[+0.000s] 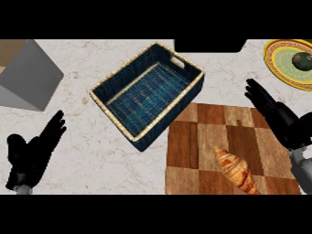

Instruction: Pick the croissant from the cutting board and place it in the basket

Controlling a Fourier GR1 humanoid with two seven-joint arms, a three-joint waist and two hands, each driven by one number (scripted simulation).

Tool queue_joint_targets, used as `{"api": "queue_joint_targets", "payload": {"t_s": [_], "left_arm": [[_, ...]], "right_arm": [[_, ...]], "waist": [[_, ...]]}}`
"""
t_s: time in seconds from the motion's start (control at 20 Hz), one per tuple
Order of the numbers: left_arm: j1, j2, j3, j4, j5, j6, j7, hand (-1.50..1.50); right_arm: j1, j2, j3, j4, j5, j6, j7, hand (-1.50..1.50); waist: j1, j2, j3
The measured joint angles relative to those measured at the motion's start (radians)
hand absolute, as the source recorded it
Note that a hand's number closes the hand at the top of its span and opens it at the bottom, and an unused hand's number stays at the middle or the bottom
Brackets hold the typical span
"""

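A golden-brown croissant lies on the chequered wooden cutting board, near its lower edge. A dark blue woven basket with a pale rim stands at an angle just left of and above the board; nothing shows inside it. My right hand hovers over the board's right side with straight fingers pointing up and left, apart from the croissant. At the lower left my left hand rests open over the counter, fingers up.
A grey box with a brown inside stands at the upper left. At the upper right sits a yellow patterned plate with a dark round object on it. Pale marble counter lies between the left hand and the basket.
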Motion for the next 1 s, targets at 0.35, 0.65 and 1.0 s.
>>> {"api": "queue_joint_targets", "payload": {"t_s": [0.35,0.65,1.0], "left_arm": [[-0.102,0.011,0.093,-0.001,-0.028,0.051,-0.043,0.00],[-0.154,-0.006,0.121,0.019,-0.046,0.083,-0.065,0.00],[-0.173,-0.007,0.152,0.059,-0.046,0.087,-0.075,0.00]], "right_arm": [[-0.090,-0.144,0.008,-0.115,0.183,0.034,-0.115,1.50],[-0.029,-0.037,0.123,-0.265,0.444,-0.176,-0.254,-1.50],[0.053,-0.055,0.138,-0.424,0.797,-0.450,-0.011,-1.50]], "waist": [[-0.003,0.002,0.006],[-0.017,0.002,0.007],[-0.044,-0.005,0.004]]}}
